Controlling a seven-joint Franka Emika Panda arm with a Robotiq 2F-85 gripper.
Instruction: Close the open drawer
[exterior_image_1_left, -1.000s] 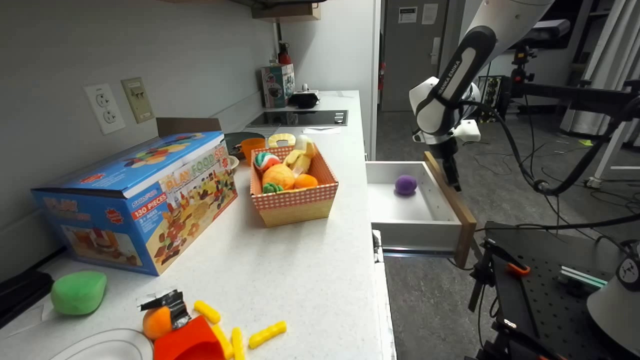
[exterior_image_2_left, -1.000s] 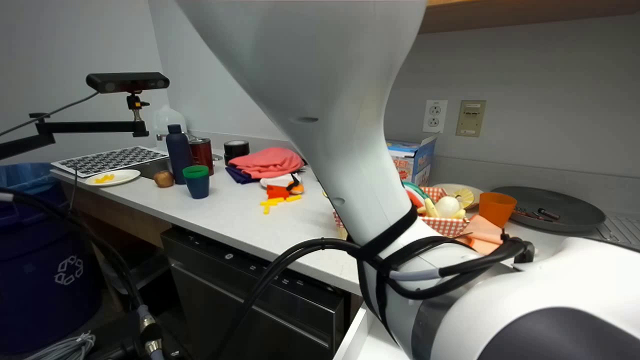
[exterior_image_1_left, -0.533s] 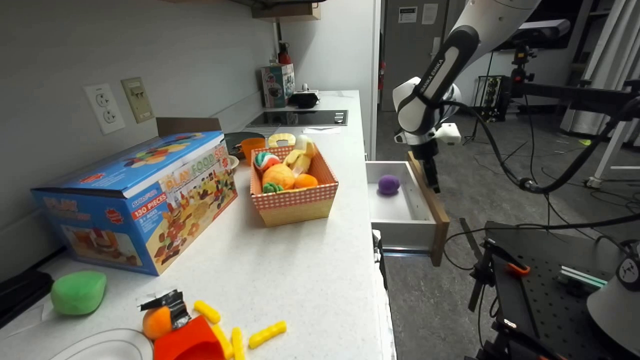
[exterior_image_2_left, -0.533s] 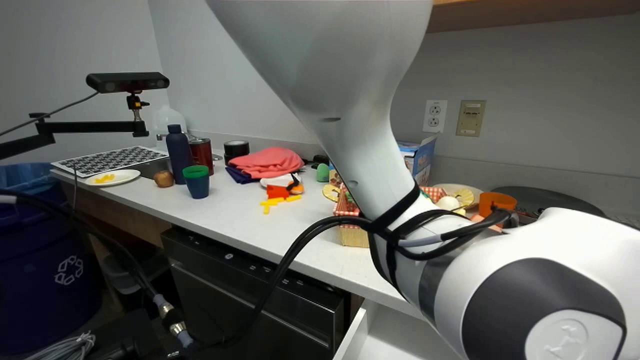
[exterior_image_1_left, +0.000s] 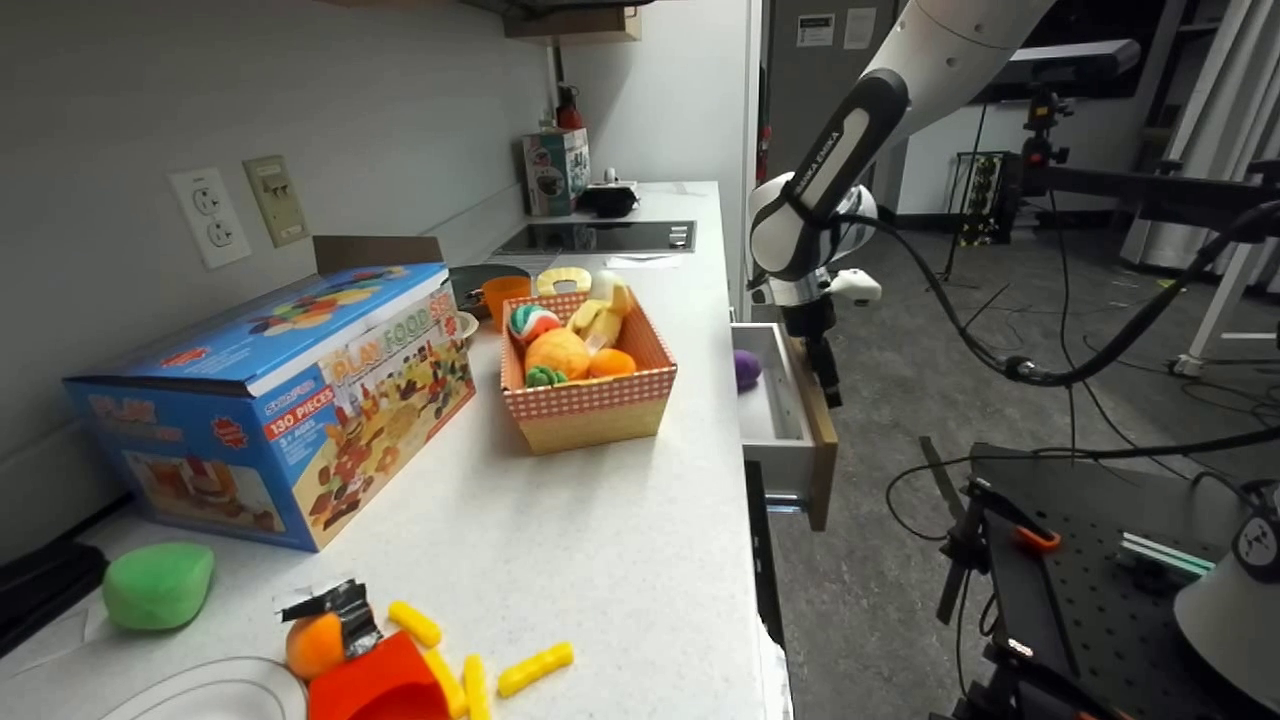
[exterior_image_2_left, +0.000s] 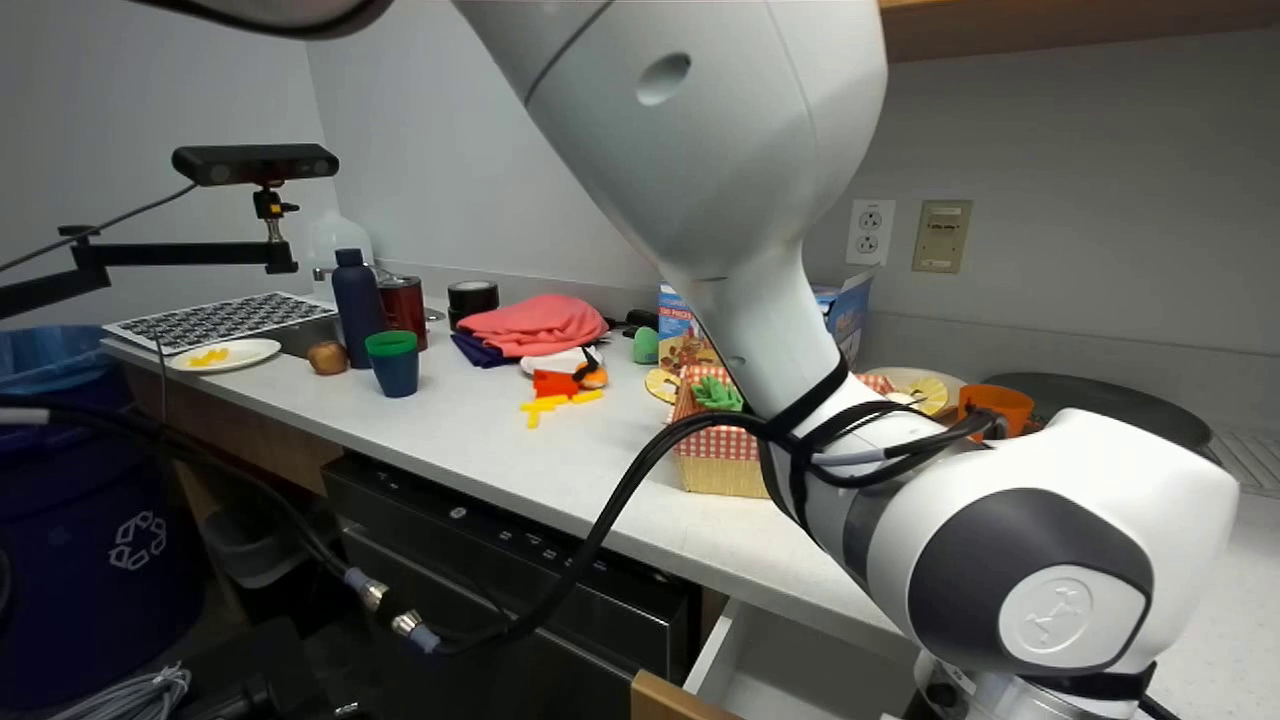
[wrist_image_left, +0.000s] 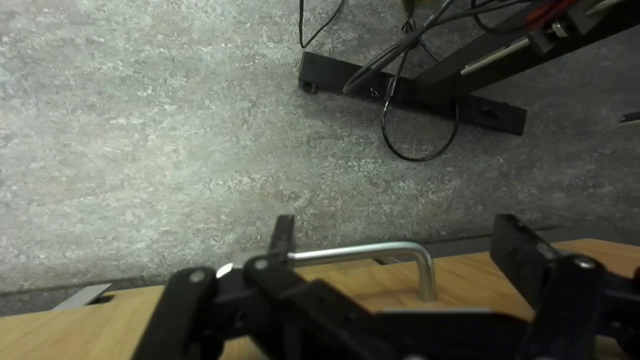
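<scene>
The drawer is pulled partly out of the white counter. It has a white inside and a wood-coloured front; its white inside also shows in an exterior view. In the wrist view the wood front carries a bent metal handle. My gripper points down at the outer side of the drawer front. In the wrist view the gripper is open, with the handle's right end between its fingers and the left finger covering part of the handle. Whether a finger touches it I cannot tell. A purple ball lies inside, partly hidden by the counter edge.
The white counter carries a fruit basket, a blue play-food box and loose toy food. A black table stands near the robot base. A black stand foot and cables lie on the grey floor.
The drawer has slid inward toward the counter, and the purple ball has moved in with it. My arm and gripper have moved the same way, staying at the drawer front.
</scene>
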